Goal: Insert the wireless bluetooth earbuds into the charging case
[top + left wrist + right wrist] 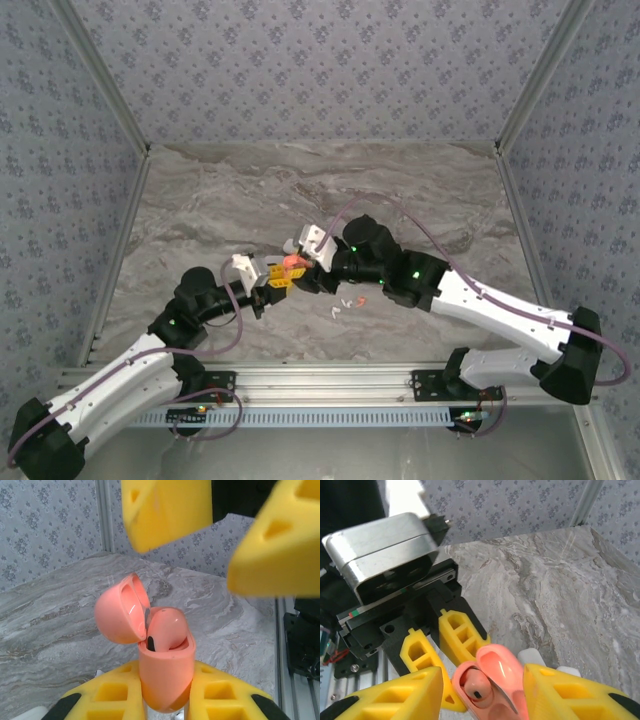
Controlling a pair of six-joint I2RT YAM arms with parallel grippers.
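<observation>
Left gripper (167, 700) clamps the open coral charging case (165, 667) upright with one coral earbud (167, 627) seated inside, the right gripper (485, 695) hovers over it, jaws parted and empty, and white earbuds (338, 308) on the table (220, 190) await insertion.

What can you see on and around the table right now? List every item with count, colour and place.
charging case: one, coral, lid open, held upright between the left gripper's fingers
earbud: one, coral, seated in the charging case
loose earbuds: a few tiny pieces, mostly white, on the table beside the right arm; too small to count
table: one, grey marble pattern
left gripper: one, yellow fingers, shut on the charging case
right gripper: one, yellow fingers, open, close over the charging case's open top
</observation>
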